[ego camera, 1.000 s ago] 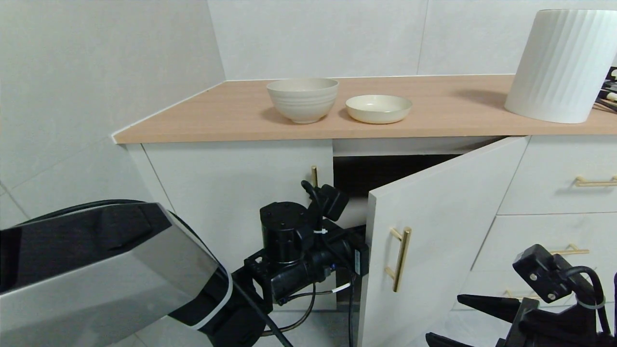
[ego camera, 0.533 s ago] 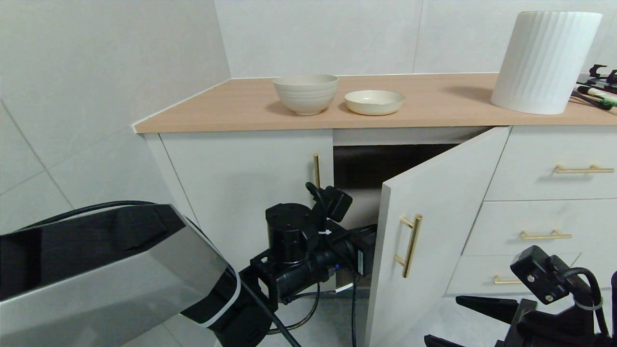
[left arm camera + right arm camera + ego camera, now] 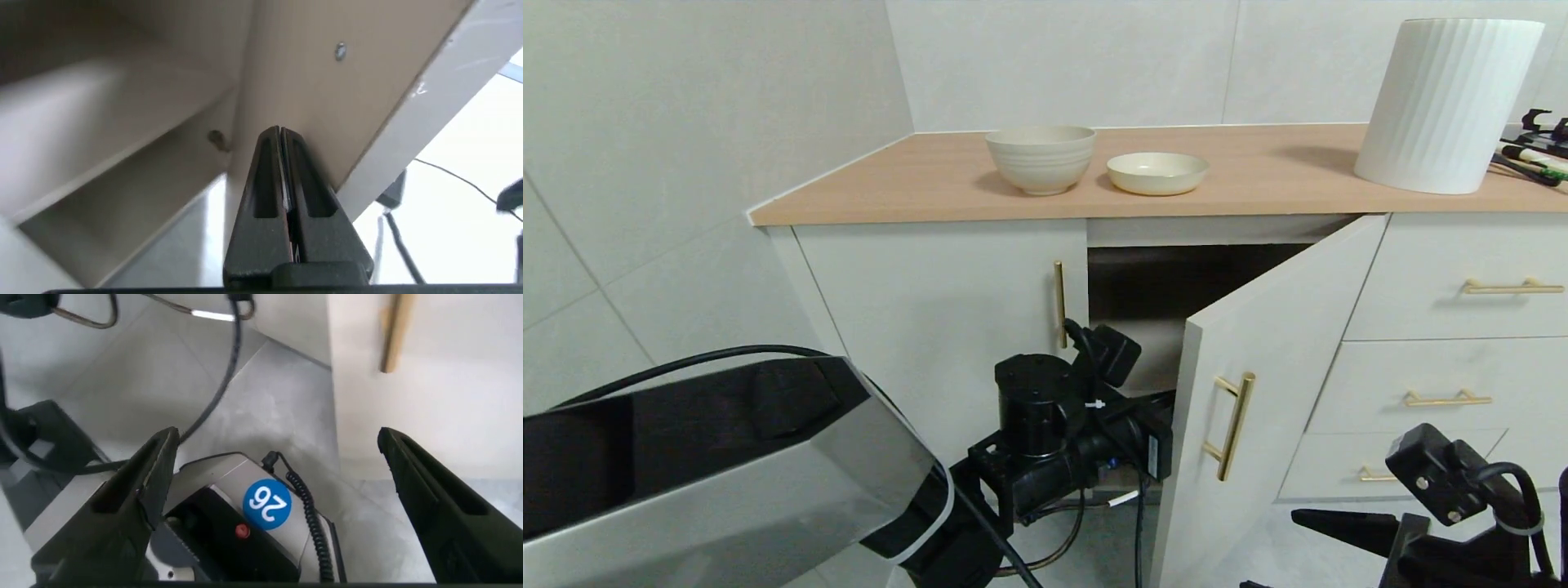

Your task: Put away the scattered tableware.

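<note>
Wooden desk (image 3: 1258,175) runs along the wall, and under it is the white cabinet (image 3: 931,310) whose door (image 3: 1274,343) stands partly open, with a dark space behind it. On the right end of the desk stands a tall ribbed white vessel (image 3: 1445,106). Near the middle sit the task's things: a cream bowl (image 3: 1040,158) and, just beside it but apart, a shallow dish (image 3: 1157,172), both upright.

The left gripper (image 3: 280,135) has its fingers pressed together, holding nothing, and its tip lies against the inner face of the door near the free edge. The right gripper (image 3: 276,441) hangs low over the floor with its fingers spread wide and empty, near the door's gold handle (image 3: 1232,425).

I judge the step in hand is opening the cabinet. The next move probably calls for pushing the door wider, then lifting an arm up to the bowl.
</note>
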Robot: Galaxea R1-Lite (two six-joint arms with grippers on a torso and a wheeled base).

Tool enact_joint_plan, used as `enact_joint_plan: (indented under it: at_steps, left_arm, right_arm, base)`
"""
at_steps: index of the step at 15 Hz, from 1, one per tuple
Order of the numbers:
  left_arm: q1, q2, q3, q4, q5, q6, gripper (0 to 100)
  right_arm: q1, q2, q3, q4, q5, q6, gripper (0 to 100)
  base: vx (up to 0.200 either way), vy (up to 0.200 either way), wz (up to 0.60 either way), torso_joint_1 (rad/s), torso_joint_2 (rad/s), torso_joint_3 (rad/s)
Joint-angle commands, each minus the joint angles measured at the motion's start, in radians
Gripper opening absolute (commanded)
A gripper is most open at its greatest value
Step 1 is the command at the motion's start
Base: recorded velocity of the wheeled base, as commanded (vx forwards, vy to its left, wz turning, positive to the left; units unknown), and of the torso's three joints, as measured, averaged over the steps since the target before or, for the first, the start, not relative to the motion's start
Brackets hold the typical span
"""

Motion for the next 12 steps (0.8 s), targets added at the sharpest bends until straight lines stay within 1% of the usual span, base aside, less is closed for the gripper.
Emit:
enact_joint_plan:
  at_steps: [1, 2, 4, 5, 6, 7, 9, 12]
  left_arm:
    - [-0.057, 0.004, -0.002, -0.001, 0.003, 0.000, 0]
    - [-0.089, 0.004, -0.002, -0.001, 0.005, 0.000, 0]
    - [-0.156, -0.004, -0.002, -0.001, 0.008, 0.000, 0]
    - [-0.210, -0.010, 0.002, -0.002, 0.008, 0.011, 0]
    - [-0.236, -0.010, 0.007, -0.002, 0.012, 0.020, 0]
    - [-0.241, -0.008, 0.011, -0.007, 0.023, 0.022, 0]
    - [-0.218, -0.005, 0.014, -0.021, 0.028, 0.019, 0]
    - [-0.144, -0.051, 0.064, -0.044, 0.028, 0.017, 0]
  right_arm:
    - [0.080, -0.028, 0.034, -0.001, 0.013, -0.001, 100]
    - [0.123, -0.046, 0.054, -0.001, 0.024, -0.001, 100]
    - [0.177, -0.081, 0.091, -0.001, 0.062, -0.024, 100]
    - [0.188, -0.100, 0.120, -0.002, 0.099, -0.072, 100]
    - [0.188, -0.109, 0.135, -0.002, 0.122, -0.106, 100]
    - [0.188, -0.110, 0.141, -0.004, 0.131, -0.119, 100]
    - [0.188, -0.110, 0.141, -0.007, 0.131, -0.119, 100]
    - [0.186, -0.112, 0.135, -0.011, 0.128, -0.118, 100]
  base:
    - [0.000, 0.000, 0.00, 0.000, 0.00, 0.000]
    - [0.000, 0.000, 0.00, 0.000, 0.00, 0.000]
    - [0.000, 0.000, 0.00, 0.000, 0.00, 0.000]
    - [0.000, 0.000, 0.00, 0.000, 0.00, 0.000]
    - [0.000, 0.000, 0.00, 0.000, 0.00, 0.000]
    - [0.000, 0.000, 0.00, 0.000, 0.00, 0.000]
    - [0.000, 0.000, 0.00, 0.000, 0.00, 0.000]
    - [0.000, 0.000, 0.00, 0.000, 0.00, 0.000]
